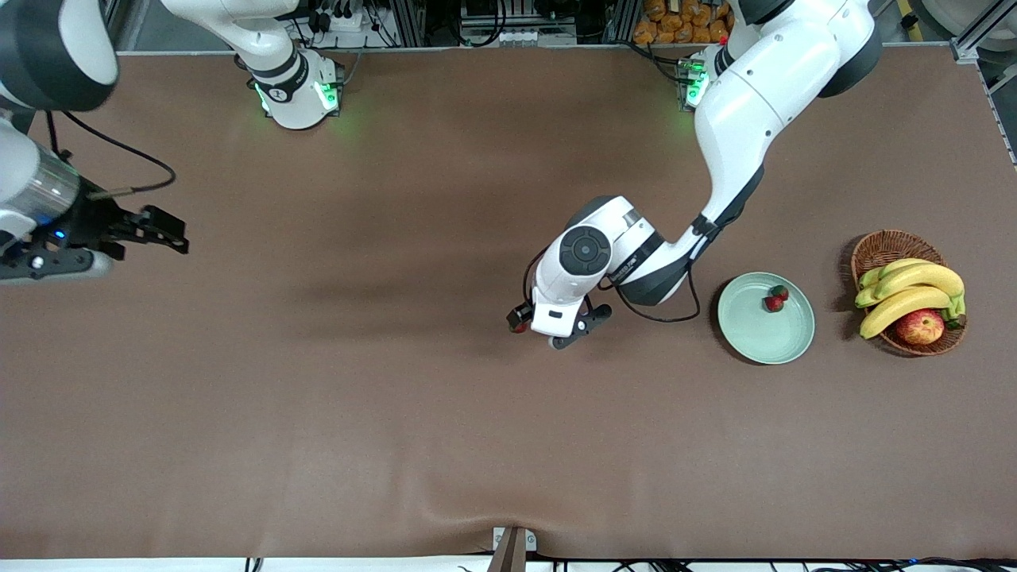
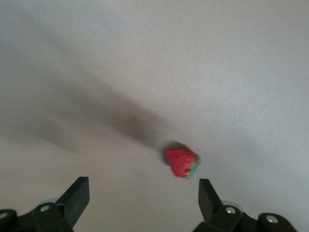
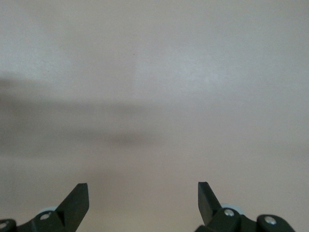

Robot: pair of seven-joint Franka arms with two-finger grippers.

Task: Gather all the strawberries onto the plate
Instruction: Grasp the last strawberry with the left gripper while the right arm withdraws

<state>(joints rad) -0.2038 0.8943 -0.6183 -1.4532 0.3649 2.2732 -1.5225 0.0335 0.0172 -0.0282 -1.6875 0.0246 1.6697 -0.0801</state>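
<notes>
Two strawberries [image 1: 775, 300] lie on the pale mint-green plate [image 1: 783, 342], near its rim toward the robots. A third strawberry [image 1: 517, 326] [image 2: 182, 162] lies on the brown table near the middle, mostly hidden under the left hand in the front view. My left gripper [image 1: 548, 327] [image 2: 144, 194] hangs low over it, open. In the left wrist view the berry sits just ahead of the fingertips, close to one finger [image 2: 208, 195], and is not gripped. My right gripper [image 1: 171, 232] [image 3: 143, 195] moves open over bare table at the right arm's end.
A brown wicker basket [image 1: 886, 246] with bananas [image 1: 910, 290] and a red-yellow apple [image 1: 920, 326] stands beside the plate, at the left arm's end of the table. The left arm's elbow and cable [image 1: 667, 314] hang close to the plate.
</notes>
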